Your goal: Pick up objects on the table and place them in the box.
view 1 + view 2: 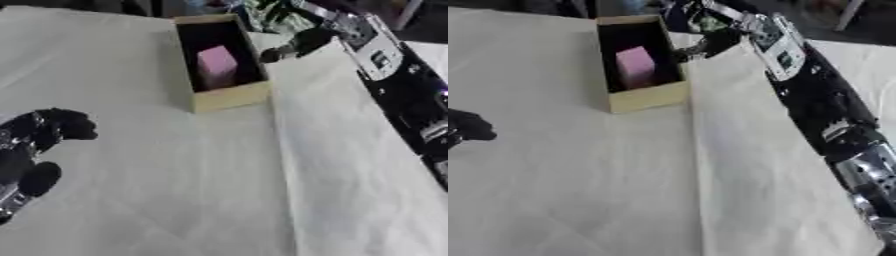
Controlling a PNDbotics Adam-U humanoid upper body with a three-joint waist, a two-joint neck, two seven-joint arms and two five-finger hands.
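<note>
A tan cardboard box (229, 98) with a dark inside stands at the far middle of the table. A pink block (216, 65) lies inside it. My right arm comes in along the right side, and my right hand (287, 48) hovers just past the box's right wall near its far end, fingers relaxed and holding nothing that I can see. My left hand (54, 127) hovers at the left edge, well away from the box, its fingers relaxed and empty.
A pale cloth (175, 190) covers the table, with a fold line running down from the box's right corner. Blurred clutter (710, 22) lies beyond the far edge behind the box.
</note>
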